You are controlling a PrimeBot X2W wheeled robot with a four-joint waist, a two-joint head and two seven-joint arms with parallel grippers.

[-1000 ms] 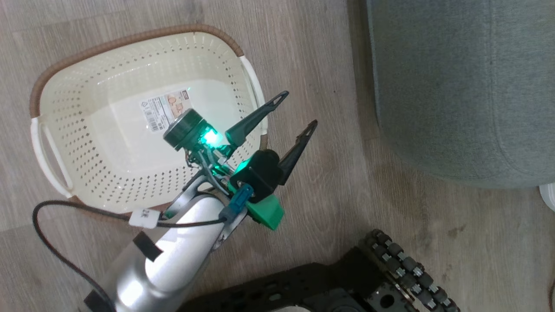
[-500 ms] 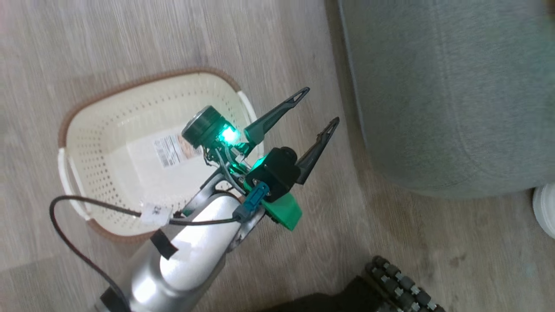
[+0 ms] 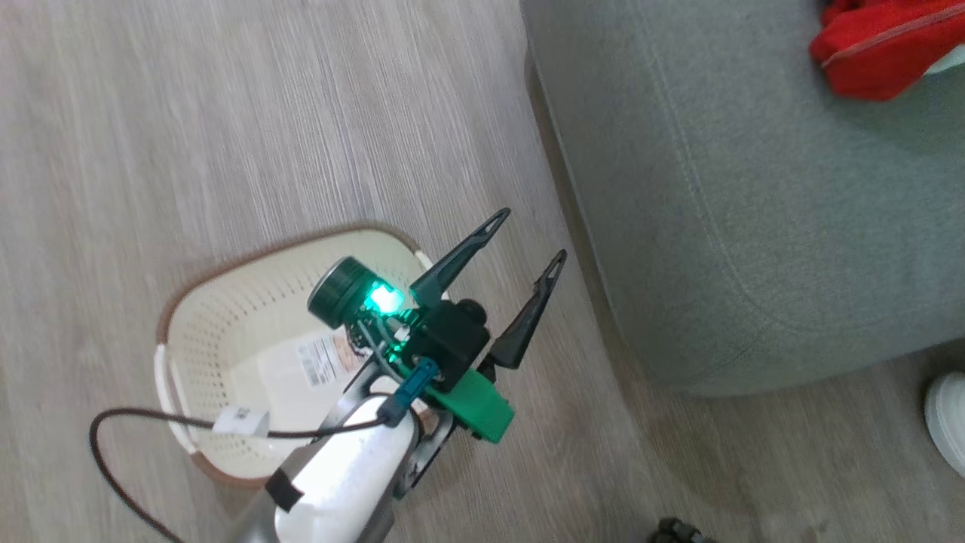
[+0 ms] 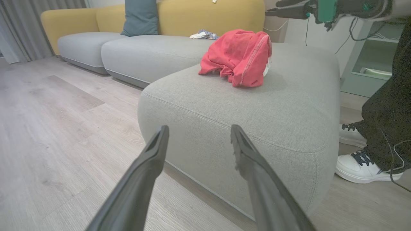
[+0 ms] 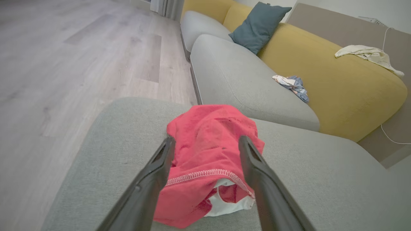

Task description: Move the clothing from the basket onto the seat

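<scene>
My left jaws: two long dark fingers [image 3: 460, 256] stand wide apart with nothing between them, at the centre of the head view over the floor between the basket's right end and the seat.
My right jaws: spread wide and gripping nothing. The fingers [image 5: 151, 179] rise from the bottom of the right wrist view on either side of the clothing; I cannot tell whether they touch it.
The clothing: bright red crumpled fabric clothing with white hem stitching [image 3: 874, 53] [image 4: 237, 57] [image 5: 208, 144] lies on the seat, in the upper right corner of the head view.
The seat: large grey-green upholstered seat cushion with stitched seams [image 3: 716, 188] [image 4: 289, 106] [image 5: 112, 154], on the right of the head view.
The basket: cream perforated plastic basket with a brown rim [image 3: 219, 347], lower left in the head view, standing on the pale wood-look floor [image 3: 226, 113] with a paper label [image 3: 320, 360] inside.
Person: a white shoe [image 3: 946, 422] [image 4: 362, 166] beside the seat at the right edge.
</scene>
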